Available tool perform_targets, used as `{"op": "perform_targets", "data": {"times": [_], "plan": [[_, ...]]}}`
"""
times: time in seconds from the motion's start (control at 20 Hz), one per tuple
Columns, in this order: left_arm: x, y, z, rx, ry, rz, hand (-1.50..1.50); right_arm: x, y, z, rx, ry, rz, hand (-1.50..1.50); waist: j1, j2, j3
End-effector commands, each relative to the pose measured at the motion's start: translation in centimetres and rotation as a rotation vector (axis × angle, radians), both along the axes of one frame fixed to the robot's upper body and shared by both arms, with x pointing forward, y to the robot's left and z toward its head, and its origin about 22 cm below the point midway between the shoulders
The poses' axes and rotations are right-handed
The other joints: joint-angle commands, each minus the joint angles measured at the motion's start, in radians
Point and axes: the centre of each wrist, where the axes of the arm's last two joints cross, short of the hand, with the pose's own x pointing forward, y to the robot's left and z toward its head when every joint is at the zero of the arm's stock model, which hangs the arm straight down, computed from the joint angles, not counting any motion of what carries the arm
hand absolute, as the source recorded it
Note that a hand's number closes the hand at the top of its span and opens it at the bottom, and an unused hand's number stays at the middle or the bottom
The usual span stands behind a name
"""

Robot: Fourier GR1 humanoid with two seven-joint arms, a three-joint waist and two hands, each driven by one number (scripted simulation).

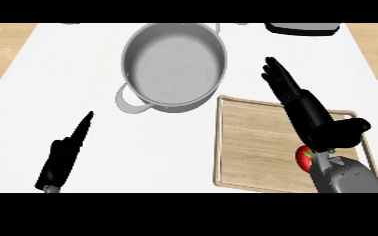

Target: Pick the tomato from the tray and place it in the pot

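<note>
Round red tomato (303,159), green stem end facing up, no clear long axis, lies on the pale wooden tray (247,145), partly hidden beneath the right hand (299,100), fingers straight. Grey metal pot (173,68) stands left of the tray on the white bench (88,80). Left hand (65,152) open, resting lower left.

red tomato (303,158) on wooden tray (251,145), lower right | steel pot (173,67) upright, beside tray
</note>
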Motion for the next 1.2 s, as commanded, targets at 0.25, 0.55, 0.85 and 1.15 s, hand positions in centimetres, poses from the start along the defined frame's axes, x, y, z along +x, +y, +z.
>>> {"op": "perform_targets", "data": {"times": [0.25, 0.55, 0.85, 1.15], "plan": [[1.6, 5.8, 5.9, 0.234, -0.164, 0.272, 0.00, -0.7, -3.2, 0.1, -0.155, -0.042, 0.221, 1.50, -0.046, 0.001, 0.045], [1.5, 5.0, 5.2, 0.128, 0.006, 0.350, 0.00, -5.4, -6.6, -3.1, -0.375, -0.427, -0.277, -1.50, -0.086, -0.006, 0.047], [3.0, 3.0, 7.3, 0.140, -0.001, 0.334, 0.00, -11.0, -8.1, 0.6, -0.495, -0.442, -0.234, -1.50, -0.054, -0.007, 0.043], [2.8, 2.7, 6.2, 0.132, 0.001, 0.308, 0.00, -10.7, -10.0, 5.0, -0.876, -0.290, -0.246, -1.50, -0.041, -0.004, 0.040]]}}
